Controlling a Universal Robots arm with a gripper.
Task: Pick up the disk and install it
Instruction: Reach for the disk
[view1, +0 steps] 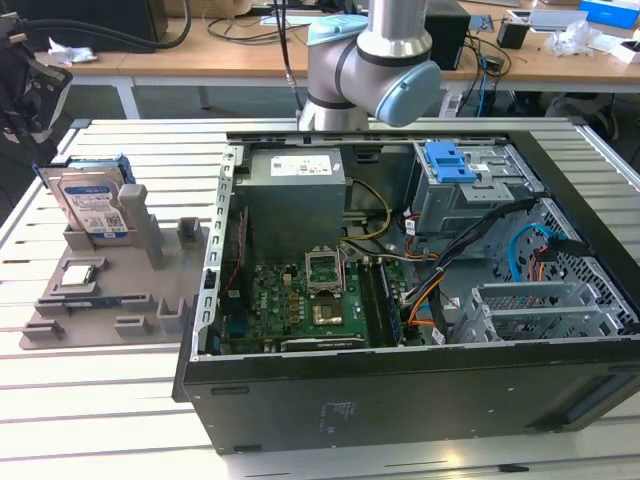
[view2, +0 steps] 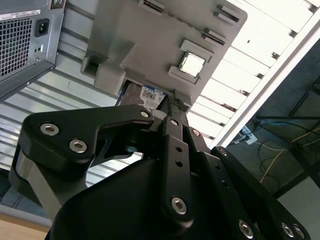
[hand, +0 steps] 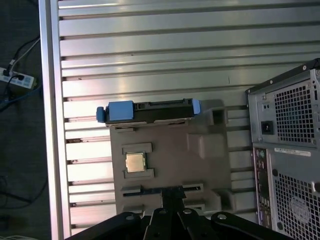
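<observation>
Plainly, the disk (view1: 92, 205) stands on edge in a slot at one end of the grey fixture tray (view1: 150, 300), its label face exposed and its blue bracket wrapping the sides. In the first wrist view the gripper (hand: 172, 192) hovers above the fixture's opposite end, clear of the disk, fingertips together and holding nothing.

The drive looks rigid and dense, probably heavy for its size, with smooth metal faces that may slip. It is likely sensitive to shock, so a firm, centred hold is wise. The best purchase seems to be across its thickness at the exposed upper edge, midway along. The plastic bracket would likely flex if squeezed at its ends.

The fixture also carries a square processor chip (view1: 80, 275) in a shallow recess near its middle. Beside the fixture the computer case (view1: 400, 400) lies open, holding a motherboard (view1: 300, 300), a power supply (view1: 295, 195) and a drive cage with a blue latch (view1: 452, 160).
</observation>
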